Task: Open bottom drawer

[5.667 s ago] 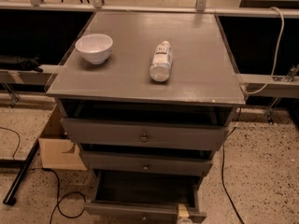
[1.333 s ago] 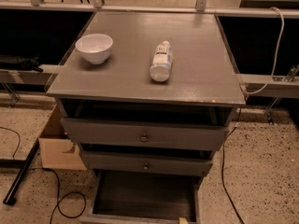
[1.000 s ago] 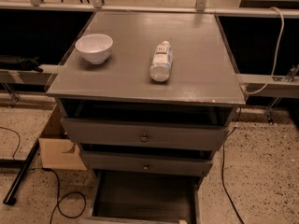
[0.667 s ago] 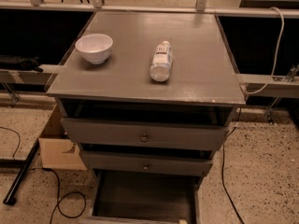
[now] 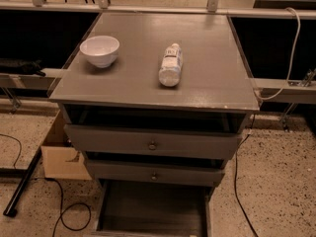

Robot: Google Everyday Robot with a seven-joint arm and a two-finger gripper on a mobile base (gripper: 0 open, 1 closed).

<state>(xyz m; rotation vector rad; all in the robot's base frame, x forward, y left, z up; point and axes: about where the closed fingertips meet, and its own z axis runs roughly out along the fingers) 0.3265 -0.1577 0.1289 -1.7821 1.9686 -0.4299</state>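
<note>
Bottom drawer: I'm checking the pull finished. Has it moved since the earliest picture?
Yes. The bottom drawer has slid further out from under the middle drawer, toward the camera. The gripper, then at its front corner, is out of view.

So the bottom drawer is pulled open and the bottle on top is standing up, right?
No: the bottle is lying on its side, not standing. The bottom drawer is indeed pulled open. The camera view shows it; the robot's hand is out of sight.
</note>
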